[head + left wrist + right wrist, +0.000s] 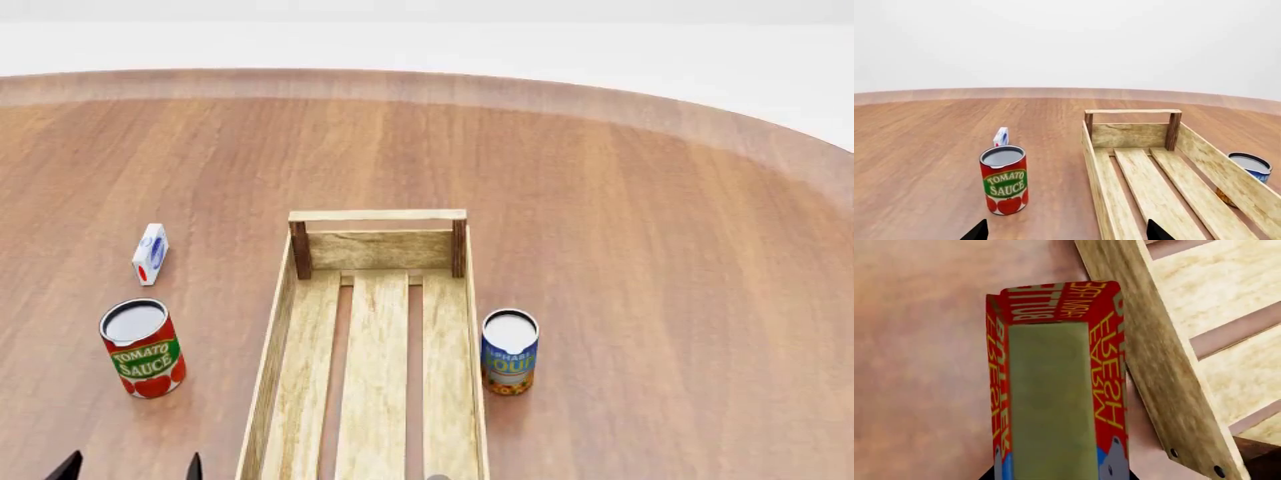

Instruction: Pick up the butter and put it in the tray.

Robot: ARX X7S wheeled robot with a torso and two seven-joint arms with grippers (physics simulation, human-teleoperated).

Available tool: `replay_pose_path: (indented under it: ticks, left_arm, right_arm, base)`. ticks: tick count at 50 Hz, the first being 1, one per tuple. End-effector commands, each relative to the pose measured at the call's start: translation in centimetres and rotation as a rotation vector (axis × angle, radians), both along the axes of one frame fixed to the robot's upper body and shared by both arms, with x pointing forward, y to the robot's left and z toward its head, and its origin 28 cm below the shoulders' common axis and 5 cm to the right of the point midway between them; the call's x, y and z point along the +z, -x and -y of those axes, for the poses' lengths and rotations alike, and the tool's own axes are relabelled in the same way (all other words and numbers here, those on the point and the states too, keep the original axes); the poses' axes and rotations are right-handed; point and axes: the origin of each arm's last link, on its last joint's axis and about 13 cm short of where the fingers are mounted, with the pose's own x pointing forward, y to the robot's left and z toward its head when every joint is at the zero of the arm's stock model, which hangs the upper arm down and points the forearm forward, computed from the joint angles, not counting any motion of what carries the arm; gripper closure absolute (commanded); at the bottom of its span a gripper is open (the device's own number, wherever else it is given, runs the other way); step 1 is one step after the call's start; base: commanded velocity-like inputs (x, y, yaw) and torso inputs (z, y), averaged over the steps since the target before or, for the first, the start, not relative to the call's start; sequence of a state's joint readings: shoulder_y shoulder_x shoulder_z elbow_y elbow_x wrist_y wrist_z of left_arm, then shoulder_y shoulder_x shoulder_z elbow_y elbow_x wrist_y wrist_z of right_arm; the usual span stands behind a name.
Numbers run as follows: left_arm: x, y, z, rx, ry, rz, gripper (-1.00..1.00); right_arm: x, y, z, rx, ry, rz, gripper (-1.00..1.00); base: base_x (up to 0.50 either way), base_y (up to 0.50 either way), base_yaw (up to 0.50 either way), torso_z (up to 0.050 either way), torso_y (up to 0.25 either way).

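Up close in my right wrist view, the butter [1057, 390] fills the middle of the frame, its red sides and yellow lettering running down to the lower edge, where my right gripper's dark tips barely peek out at either side; I cannot tell whether they clamp the box. Just right of the butter runs the tray's [1154, 365] pale side rail, with bare brown table [921, 365] on the left. Seen from my head, the tray stands lengthwise at lower centre, a tomato sauce can [140, 349] at lower left, a small white-blue carton [151, 253] above it, and a blue can [509, 352] just right of the tray. My left gripper [1066, 232] shows two dark fingertips [977, 231] spread wide apart, holding nothing.
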State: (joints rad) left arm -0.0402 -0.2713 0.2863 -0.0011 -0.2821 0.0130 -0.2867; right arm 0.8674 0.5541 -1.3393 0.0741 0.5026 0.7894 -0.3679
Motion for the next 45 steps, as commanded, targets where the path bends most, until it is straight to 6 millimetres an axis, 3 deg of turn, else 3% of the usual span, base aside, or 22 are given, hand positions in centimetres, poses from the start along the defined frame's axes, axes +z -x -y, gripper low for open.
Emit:
replay_pose_path:
  ticks: [1,13,22,34,45]
  left_arm:
    - [0.0,-0.1,0.2,0.003,0.004,-0.002,-1.00]
    - [0.0,-0.5,0.4,0.010,0.013,-0.003,-1.00]
    - [-0.1,-0.8,0.2,0.015,0.016,-0.002,-1.00]
    - [-0.1,-0.8,0.1,0.014,0.016,0.000,-1.00]
    - [-0.2,-0.8,0.1,0.012,0.013,-0.003,-1.00]
  right_arm:
    - [2.1,1.8,-0.9,0.045,-0.016,0.002,1.00]
    - [3.9,4.1,-1.1,0.104,0.023,-0.048,1.00]
    - [7.5,4.6,-0.1,0.069,0.065,0.001,1.00]
    - [12.0,3.5,1.8,-0.081,0.026,0.093,1.00]
    - [14.2,3.1,2.7,-0.153,-0.034,0.160,1.00]
  base:
    - [0.00,0.00,0.00,0.000,0.000]
    - [0.00,0.00,0.00,0.000,0.000]
    - [0.00,0.00,0.00,0.000,0.000]
    - [0.00,0.00,0.00,0.000,0.000]
    - [0.00,0.00,0.00,0.000,0.000]
